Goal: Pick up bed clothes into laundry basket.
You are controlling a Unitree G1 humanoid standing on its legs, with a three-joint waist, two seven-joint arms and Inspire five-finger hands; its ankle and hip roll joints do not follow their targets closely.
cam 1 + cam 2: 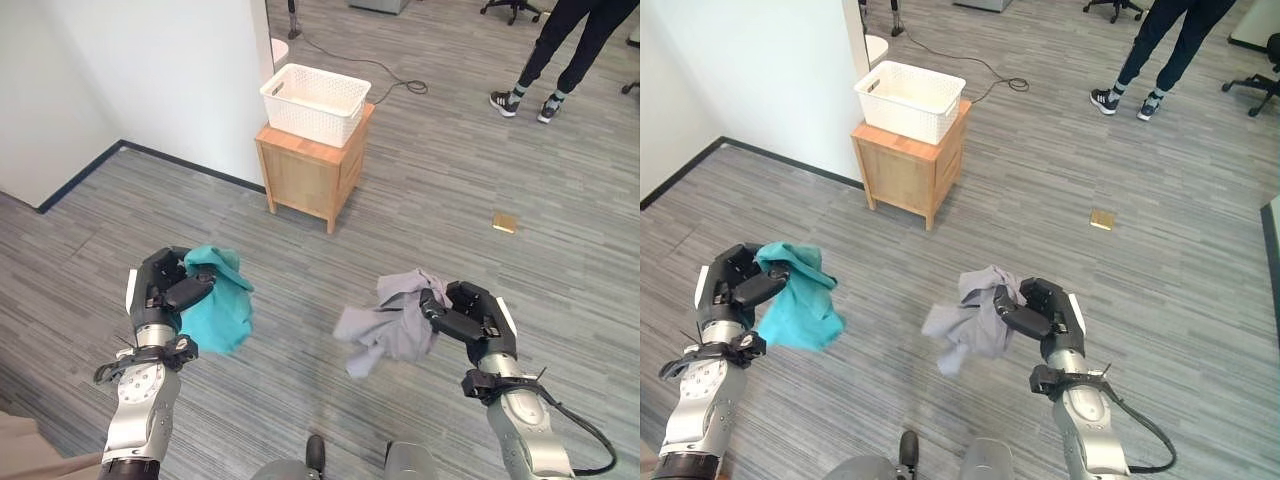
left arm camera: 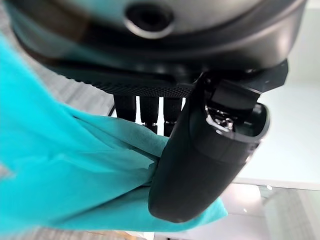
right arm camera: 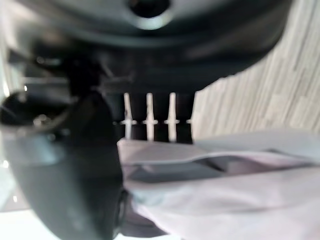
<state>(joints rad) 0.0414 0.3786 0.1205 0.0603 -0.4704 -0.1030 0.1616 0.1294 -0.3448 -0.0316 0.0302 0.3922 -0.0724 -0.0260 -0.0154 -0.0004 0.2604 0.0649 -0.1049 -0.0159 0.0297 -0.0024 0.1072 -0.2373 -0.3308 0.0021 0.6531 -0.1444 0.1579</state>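
Note:
My left hand is shut on a teal cloth that hangs from it above the floor; its thumb presses the teal cloth against the fingers. My right hand is shut on a grey cloth that droops to its left, seen close as pale grey cloth under the thumb. A white slotted laundry basket stands on a small wooden cabinet ahead, by the white wall, a good distance beyond both hands.
Grey plank floor lies between me and the cabinet. A small tan square lies on the floor to the right. A person's legs stand at the far right. A cable runs on the floor behind the basket. Office chair bases sit farther back.

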